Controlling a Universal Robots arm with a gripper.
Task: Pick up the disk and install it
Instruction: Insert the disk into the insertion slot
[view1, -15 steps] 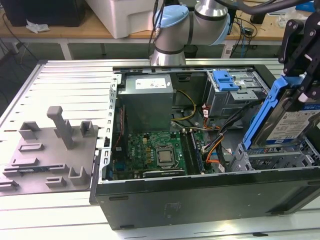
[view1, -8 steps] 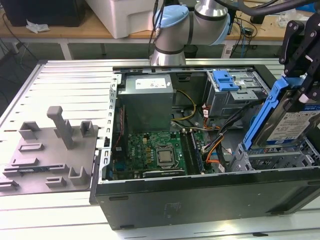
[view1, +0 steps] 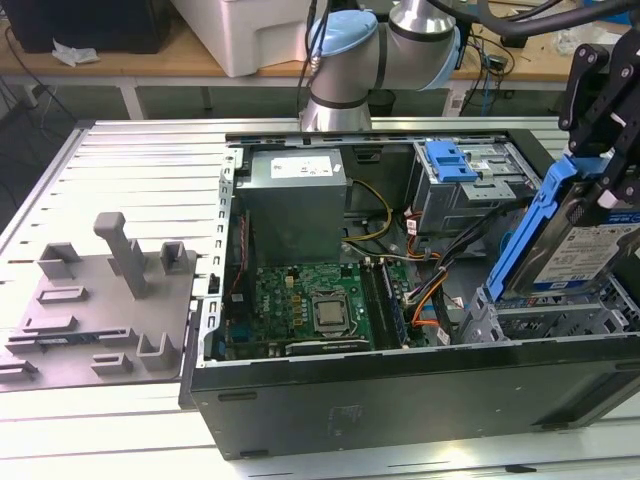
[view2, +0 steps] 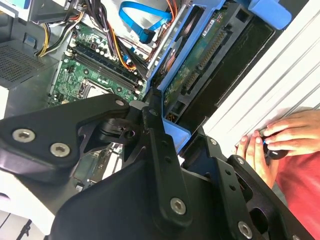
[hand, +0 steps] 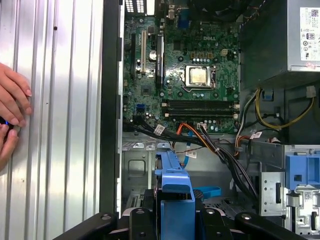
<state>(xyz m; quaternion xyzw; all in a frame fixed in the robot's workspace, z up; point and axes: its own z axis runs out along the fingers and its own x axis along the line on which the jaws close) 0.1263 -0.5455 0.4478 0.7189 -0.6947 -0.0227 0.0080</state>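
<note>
Exterior view, pincer (view1: 604, 188) holding disk (view1: 588, 256), partly cropped

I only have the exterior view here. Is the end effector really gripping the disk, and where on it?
Observer: Yes. In the first wrist view the end effector is shut on the end of the disk, on its blue bracket.
Operator: Which face is turned away from my camera?
Observer: The second wrist view shows the side with the green circuit board, its connector row exposed.
Operator: Is anyone close by?
Observer: Both wrist views show a person's hands resting on the ribbed table, apart from the computer case.
</note>
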